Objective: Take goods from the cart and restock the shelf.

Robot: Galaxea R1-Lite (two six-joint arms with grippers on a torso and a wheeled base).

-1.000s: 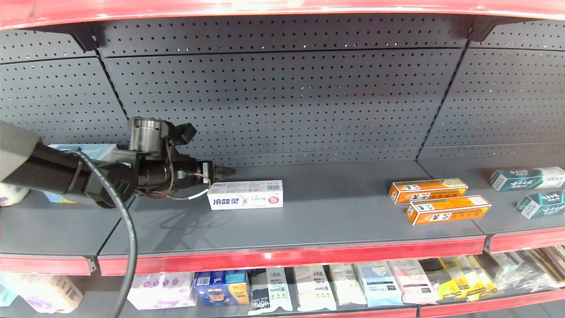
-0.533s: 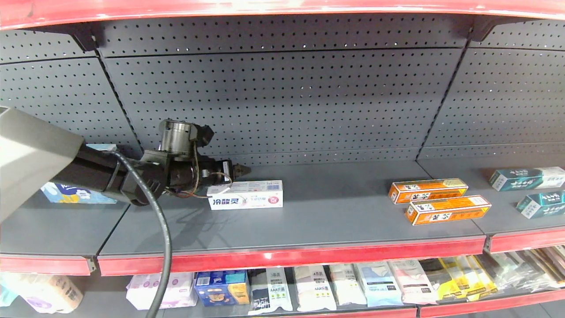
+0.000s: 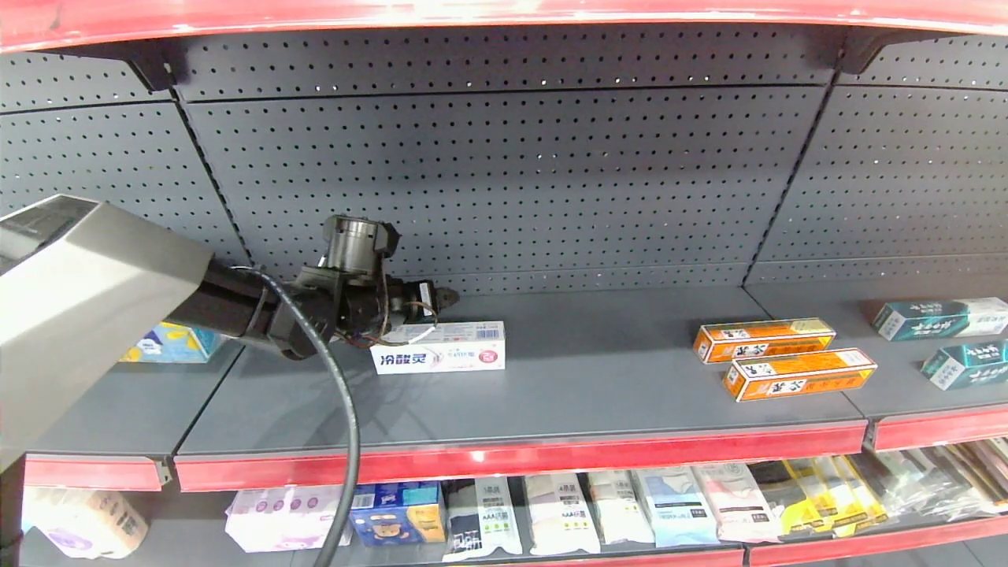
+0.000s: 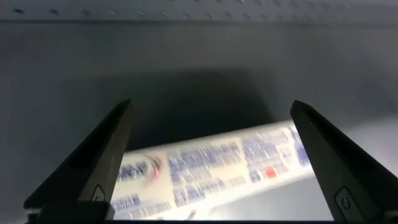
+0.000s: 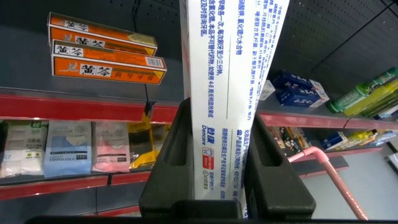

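Since the earlier frames the left arm has travelled along the shelf [image 3: 551,398] toward the white toothpaste box [image 3: 439,347], which has kept its place. The left tool [image 3: 442,298] now sits over the rear edge of that box, at its left half. In the left wrist view the left tool [image 4: 211,146] has its fingers [image 4: 115,155] spread wide, one at each side of the blurred box [image 4: 211,171]; contact cannot be judged. The arm hides part of a tissue pack [image 3: 169,342] left of the box. Well to the right of the box lie two orange cartons [image 3: 762,339], and beyond them teal cartons [image 3: 937,316], the nearer one cut off by the frame edge. Below the box, packets on the lower shelf [image 3: 551,512] are partly cut off. In the right wrist view the right tool [image 5: 227,168] is clamped on a second white carton [image 5: 233,62], held upright, its top end out of frame.
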